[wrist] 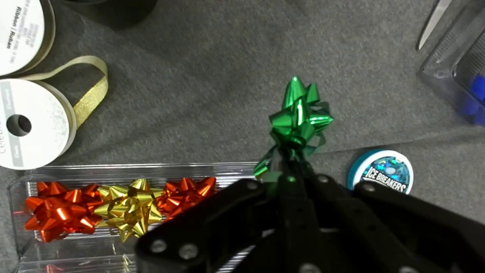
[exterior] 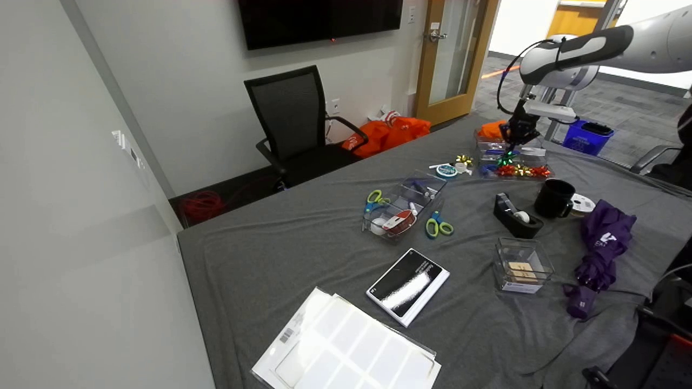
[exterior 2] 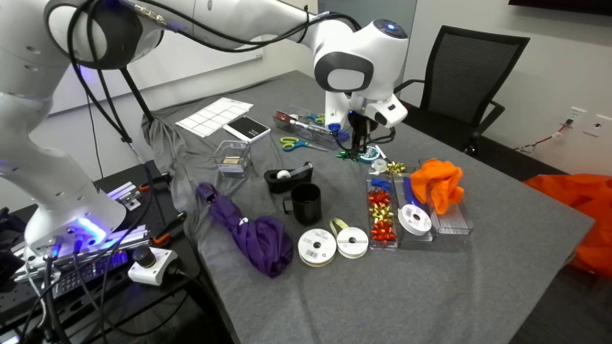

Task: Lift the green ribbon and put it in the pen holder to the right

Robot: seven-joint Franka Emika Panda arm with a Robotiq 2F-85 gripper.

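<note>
"Green ribbon point(wrist: 299, 117), status?"

"Grasped. Claw point(wrist: 291, 159) is narrow, pinching one end of it; it's a shiny bow, really. Can't tell how firm the pinch is."

"Lifted?"

"I'd say so. It hangs at the claw's tip in both exterior views and looks clear of the tabletop point(exterior 2: 406, 286)."

"Pen holder point(exterior 2: 306, 204)?"

"Taking it as the black mug with the handle, upright, just beside the tape dispenser point(exterior 2: 294, 182). Ribbon's well apart from it, not over the mouth."

"So what's left?"

"Carry it across, line up over the mouth, let go, back off. Nothing's placed. Call it halfway."

"Watch for?"

"Springy loops, probably; they might snag on the rim going in."
</note>
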